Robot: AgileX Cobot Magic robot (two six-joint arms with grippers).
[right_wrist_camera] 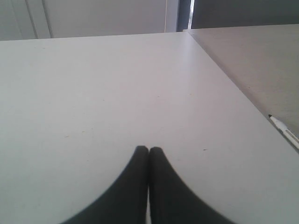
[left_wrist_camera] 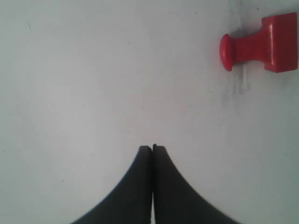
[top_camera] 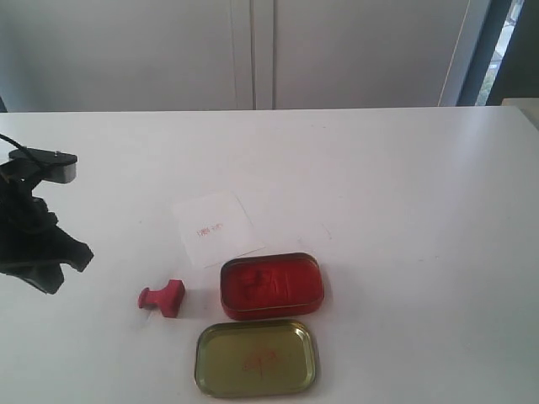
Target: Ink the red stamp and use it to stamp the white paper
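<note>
The red stamp (top_camera: 162, 297) lies on its side on the white table, left of the red ink-pad tin (top_camera: 271, 284); the left wrist view shows the red stamp (left_wrist_camera: 261, 45) too, knob pointing away from its block base. The white paper (top_camera: 216, 227), with a tiny red mark, lies behind the tin. My left gripper (left_wrist_camera: 152, 147) is shut and empty, well apart from the stamp; its arm (top_camera: 34, 236) hangs at the table's left edge. My right gripper (right_wrist_camera: 148, 149) is shut and empty over bare table and does not show in the exterior view.
The tin's open lid (top_camera: 256, 358), gold inside with a faint red smear, lies in front of the ink pad near the table's front edge. A pen (right_wrist_camera: 285, 130) lies on a neighbouring surface beyond the table's edge in the right wrist view. White cabinets (top_camera: 253, 50) stand behind.
</note>
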